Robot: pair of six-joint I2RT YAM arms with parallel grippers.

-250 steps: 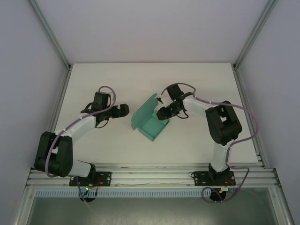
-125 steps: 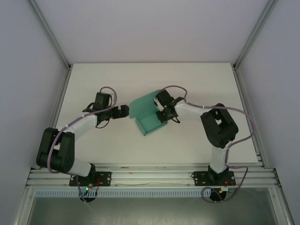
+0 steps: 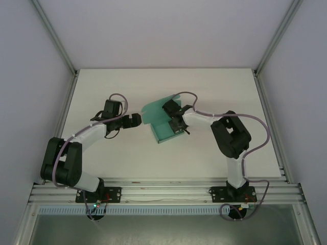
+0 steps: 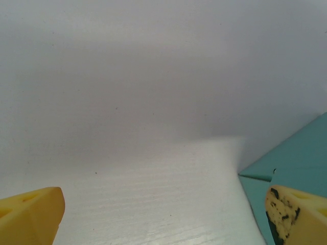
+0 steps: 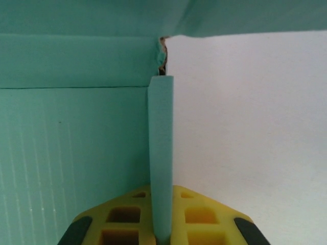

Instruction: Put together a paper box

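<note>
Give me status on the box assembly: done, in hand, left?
Done: the teal-green paper box is partly formed, its back flap standing up. In hand: the right gripper is shut on an upright side wall; the left gripper is open beside the box. Left: the box is open on top, not yet closed.

Tally on the table point(image 3: 102, 81)
One teal paper box point(image 3: 164, 133); two grippers: left gripper point(image 3: 137, 120), right gripper point(image 3: 176, 125).
</note>
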